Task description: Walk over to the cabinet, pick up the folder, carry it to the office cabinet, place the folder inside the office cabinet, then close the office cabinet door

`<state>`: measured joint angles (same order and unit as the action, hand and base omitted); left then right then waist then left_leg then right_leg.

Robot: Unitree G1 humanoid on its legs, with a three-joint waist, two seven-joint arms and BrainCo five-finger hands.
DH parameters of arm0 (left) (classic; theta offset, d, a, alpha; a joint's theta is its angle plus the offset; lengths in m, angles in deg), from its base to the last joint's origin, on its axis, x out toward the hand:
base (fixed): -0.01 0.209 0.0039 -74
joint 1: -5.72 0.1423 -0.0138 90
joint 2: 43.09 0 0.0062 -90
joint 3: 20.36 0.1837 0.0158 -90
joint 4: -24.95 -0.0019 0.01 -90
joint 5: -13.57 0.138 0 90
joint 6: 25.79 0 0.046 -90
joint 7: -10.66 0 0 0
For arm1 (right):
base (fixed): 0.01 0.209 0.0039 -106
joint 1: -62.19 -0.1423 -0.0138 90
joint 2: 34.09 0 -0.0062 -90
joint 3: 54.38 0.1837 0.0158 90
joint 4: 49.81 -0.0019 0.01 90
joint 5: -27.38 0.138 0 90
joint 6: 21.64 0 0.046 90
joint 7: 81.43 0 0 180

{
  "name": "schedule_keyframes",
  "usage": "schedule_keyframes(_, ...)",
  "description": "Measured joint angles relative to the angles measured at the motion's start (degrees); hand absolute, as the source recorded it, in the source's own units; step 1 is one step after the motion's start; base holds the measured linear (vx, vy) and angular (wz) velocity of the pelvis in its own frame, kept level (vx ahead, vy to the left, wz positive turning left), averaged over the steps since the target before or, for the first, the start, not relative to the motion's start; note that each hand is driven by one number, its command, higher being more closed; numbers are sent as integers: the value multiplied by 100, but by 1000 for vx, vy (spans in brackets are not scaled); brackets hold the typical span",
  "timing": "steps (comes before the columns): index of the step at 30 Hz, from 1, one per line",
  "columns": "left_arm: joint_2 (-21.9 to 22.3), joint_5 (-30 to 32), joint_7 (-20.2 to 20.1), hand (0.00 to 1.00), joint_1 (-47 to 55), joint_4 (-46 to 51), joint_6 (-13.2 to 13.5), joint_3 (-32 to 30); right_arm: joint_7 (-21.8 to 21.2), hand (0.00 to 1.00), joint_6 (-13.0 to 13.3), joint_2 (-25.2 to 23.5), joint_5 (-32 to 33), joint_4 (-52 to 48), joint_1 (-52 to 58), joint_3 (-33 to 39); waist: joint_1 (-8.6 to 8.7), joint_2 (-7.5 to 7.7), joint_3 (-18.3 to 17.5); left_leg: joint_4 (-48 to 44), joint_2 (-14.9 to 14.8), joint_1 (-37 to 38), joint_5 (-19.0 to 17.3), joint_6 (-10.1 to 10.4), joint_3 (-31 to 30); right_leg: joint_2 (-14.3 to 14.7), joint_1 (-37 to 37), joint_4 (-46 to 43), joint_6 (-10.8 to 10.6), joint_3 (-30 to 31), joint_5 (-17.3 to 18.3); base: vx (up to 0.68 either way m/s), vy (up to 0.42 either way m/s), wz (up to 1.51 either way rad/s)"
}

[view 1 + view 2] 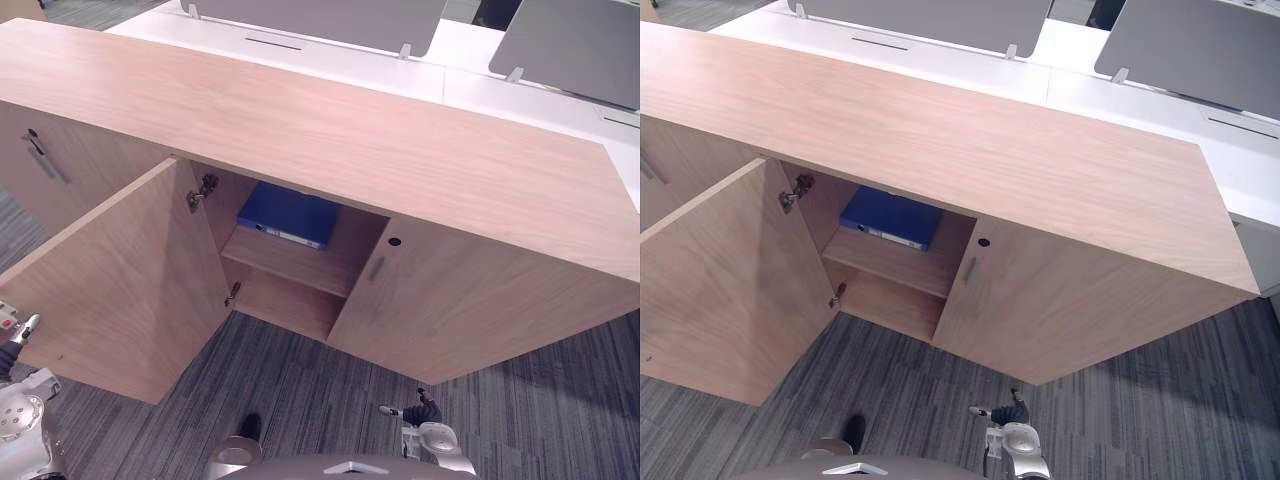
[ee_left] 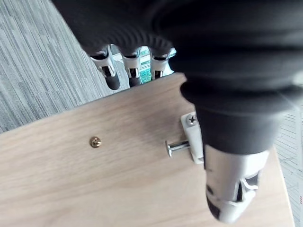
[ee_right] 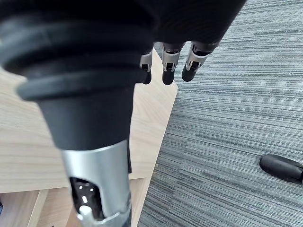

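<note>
A flat blue folder (image 1: 290,215) is seen lying on the upper wooden shelf (image 1: 300,268) inside the long light-wood office cabinet (image 1: 300,130). It is in the compartment whose wooden door (image 1: 110,290) is swung wide open. The neighbouring door (image 1: 470,300) is shut. The left hand (image 2: 229,182) is held with fingers loosely extended and nothing grasped, over a light wooden panel (image 2: 94,189) fitted with 1 brass screw (image 2: 95,141) and 1 white fitting (image 2: 191,142). The right hand (image 3: 99,179) is relaxed and empty, hung above the grey striped carpet (image 3: 227,123) beside the cabinet's wooden edge.
</note>
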<state>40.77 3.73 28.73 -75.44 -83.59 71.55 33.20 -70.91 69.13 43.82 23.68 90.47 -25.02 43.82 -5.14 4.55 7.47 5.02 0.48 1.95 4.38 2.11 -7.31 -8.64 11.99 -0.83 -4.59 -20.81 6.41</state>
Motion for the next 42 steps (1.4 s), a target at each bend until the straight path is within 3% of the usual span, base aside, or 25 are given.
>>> schedule_keyframes(4,64,0,0,0,137,234,-13,61,-4,0,-4,0,-2,0,35,7,-18,6,-2,0,4,-2,1,2,21,-6,-4,14,20,18,12,0,0,0)
schedule_keyframes(12,919,-10,1,0,886,1525,5,410,-10,0,-104,-24,-11,5,134,153,-136,7,-1,-1,19,-12,55,-47,26,-22,-13,9,-11,22,-6,0,0,0)
schedule_keyframes(20,1832,-189,-250,0,1814,2058,28,1694,-16,0,-104,-133,-13,17,149,144,-144,-36,-16,-2,-19,-138,184,-16,58,-15,-215,-70,-51,117,-27,-61,-12,-2)
schedule_keyframes(26,2003,-353,-608,0,2140,2041,27,2495,-16,0,-105,-141,-12,18,231,79,-103,-189,-44,-2,-118,-113,234,26,195,20,-280,-178,-123,336,8,-111,-4,-4)
schedule_keyframes(33,1972,-340,-958,0,2217,1552,-71,3460,-8,0,-130,-127,-11,7,336,-119,63,-508,-181,-2,-226,-150,274,43,583,121,-535,-216,-125,893,10,-78,7,-21)
schedule_keyframes(36,1872,-324,-1123,0,2106,1352,-114,3844,-2,0,-129,-120,-11,11,361,-127,207,-555,-238,-2,-246,-131,274,42,725,157,-597,-217,-124,1091,9,-31,11,-31)
schedule_keyframes(42,1825,-32,-1347,0,1226,817,-250,4465,21,0,-122,-183,3,12,384,-129,542,-471,-352,-2,-335,21,200,25,1122,216,-619,-67,-50,1425,-40,4,5,-40)
